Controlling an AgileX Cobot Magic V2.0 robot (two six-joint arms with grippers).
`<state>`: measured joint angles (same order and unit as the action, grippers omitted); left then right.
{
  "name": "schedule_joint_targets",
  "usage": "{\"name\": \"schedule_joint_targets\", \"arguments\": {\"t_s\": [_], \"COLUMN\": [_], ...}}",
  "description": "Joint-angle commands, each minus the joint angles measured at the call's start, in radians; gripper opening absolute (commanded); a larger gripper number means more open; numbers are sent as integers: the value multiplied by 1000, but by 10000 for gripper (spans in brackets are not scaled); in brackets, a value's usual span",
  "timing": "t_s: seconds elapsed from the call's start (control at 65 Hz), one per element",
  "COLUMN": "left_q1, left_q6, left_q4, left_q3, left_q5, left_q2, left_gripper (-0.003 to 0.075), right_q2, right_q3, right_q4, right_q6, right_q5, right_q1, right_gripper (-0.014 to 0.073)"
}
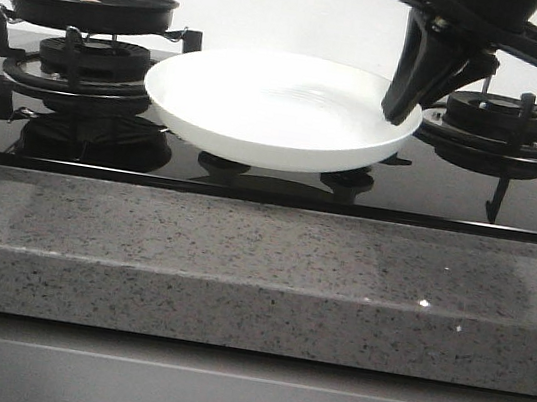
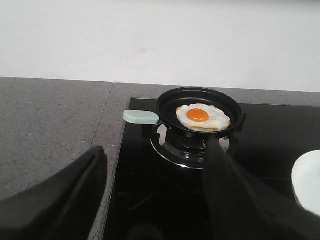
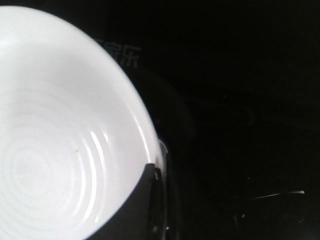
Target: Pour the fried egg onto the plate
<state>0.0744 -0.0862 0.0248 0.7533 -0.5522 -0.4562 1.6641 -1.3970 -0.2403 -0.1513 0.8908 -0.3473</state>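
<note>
The fried egg (image 2: pixel 202 116), white with an orange yolk, lies in the black frying pan (image 2: pixel 200 112), which sits on the left burner; the pan also shows in the front view (image 1: pixel 90 8). The pan has a pale green handle (image 2: pixel 141 116). My left gripper (image 2: pixel 155 147) is open and empty, short of the pan, and is out of the front view. The white plate (image 1: pixel 272 111) is held tilted toward the front over the middle of the cooktop. My right gripper (image 1: pixel 404 105) is shut on its right rim, with one finger (image 3: pixel 142 205) over the rim's inside. The plate (image 3: pixel 50 125) is empty.
The right burner grate (image 1: pixel 508 121) stands just behind my right gripper. The black glass cooktop (image 1: pixel 104 151) has a speckled grey stone counter in front (image 1: pixel 238 267) and to the left (image 2: pixel 50 125). A white wall stands behind.
</note>
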Motion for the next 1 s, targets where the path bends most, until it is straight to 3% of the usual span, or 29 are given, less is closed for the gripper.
{"name": "schedule_joint_targets", "arguments": {"t_s": [0.0, 0.985], "left_q1": [6, -5], "left_q6": [-4, -4], "left_q4": [-7, -25], "left_q3": [33, 33], "left_q5": [79, 83], "left_q2": [-13, -13], "left_gripper": [417, 417], "right_q2": [-34, -34], "right_q3": [-28, -28], "right_q4": [8, 8], "right_q6": [4, 4], "right_q5": [-24, -24], "right_q1": [-1, -1], "right_gripper": [-69, -69]}}
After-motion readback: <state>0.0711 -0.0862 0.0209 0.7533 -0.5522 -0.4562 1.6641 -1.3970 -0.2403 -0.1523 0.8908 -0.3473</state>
